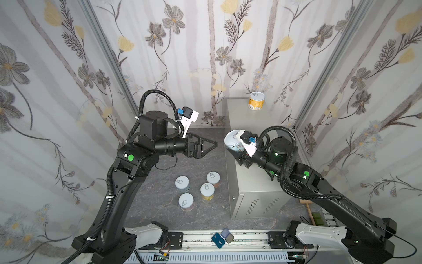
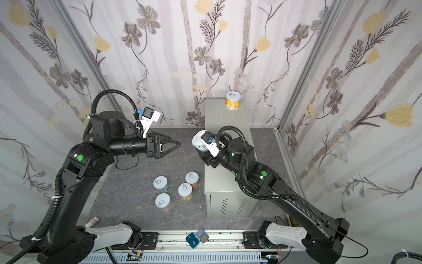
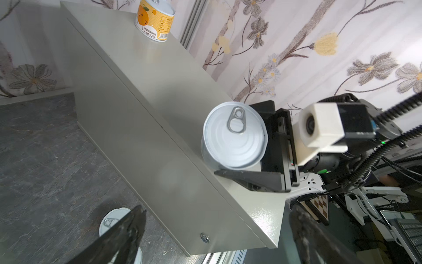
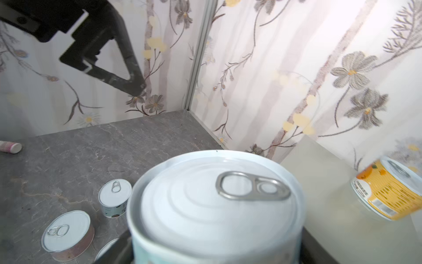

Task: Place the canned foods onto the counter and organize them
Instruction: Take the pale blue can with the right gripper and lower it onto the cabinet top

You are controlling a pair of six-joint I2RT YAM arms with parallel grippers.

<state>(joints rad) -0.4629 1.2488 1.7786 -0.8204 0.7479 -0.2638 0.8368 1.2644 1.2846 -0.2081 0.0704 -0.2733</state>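
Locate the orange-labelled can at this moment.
In both top views the orange-labelled can stands upright on the far end of the counter, right of centre, well beyond the blue can in the right tool.

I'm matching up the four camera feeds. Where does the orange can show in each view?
Top view: orange can stands upright at the far end of the counter.
Top view: same spot, beyond the held can.
Left wrist: at the counter's far end, well past the held can.
Right wrist: blurred, on the counter beside the held can.
Shared landmark: the held can, over the counter's near part in all four.
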